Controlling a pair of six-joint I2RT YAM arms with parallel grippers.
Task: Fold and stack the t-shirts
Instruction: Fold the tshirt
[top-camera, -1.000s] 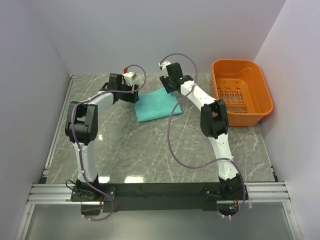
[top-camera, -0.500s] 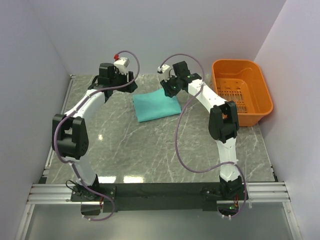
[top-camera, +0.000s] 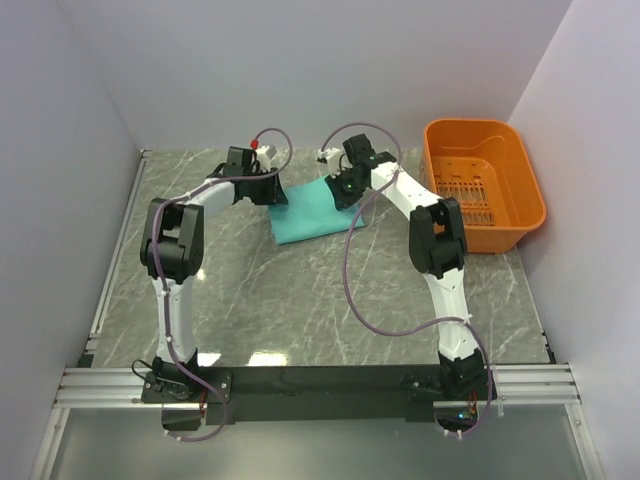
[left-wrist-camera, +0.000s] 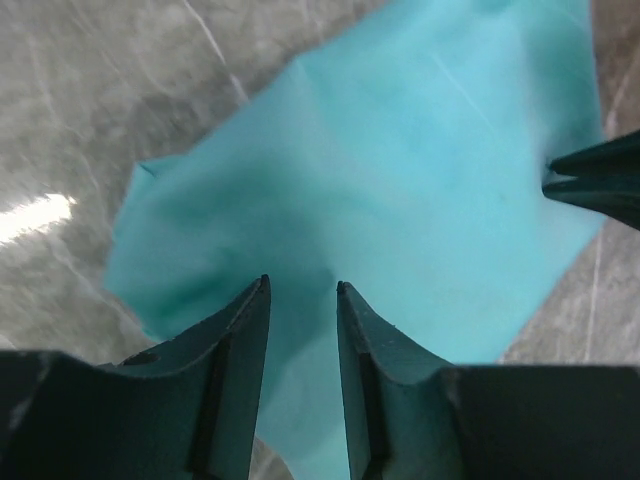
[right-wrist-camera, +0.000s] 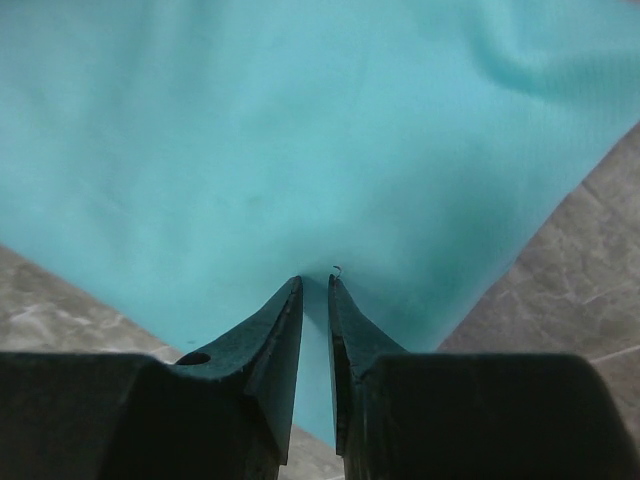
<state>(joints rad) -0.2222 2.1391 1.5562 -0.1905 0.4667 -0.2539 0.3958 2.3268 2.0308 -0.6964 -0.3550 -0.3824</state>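
Note:
The teal t-shirt lies folded into a small rectangle at the back middle of the table. It fills most of the left wrist view and the right wrist view. My left gripper is low over the shirt's far left edge, jaws a little apart with nothing between them. My right gripper is at the shirt's far right edge. Its jaws are nearly closed, tips down on the cloth. Its fingertips also show in the left wrist view.
An orange plastic basket stands at the back right, against the right wall. White walls close in the table on the left, back and right. Purple cables loop from both arms over the table.
Half a second ago both grippers were raised and drawn back from the shirt. Now both have come back down onto its far edge. The shirt has not visibly moved.

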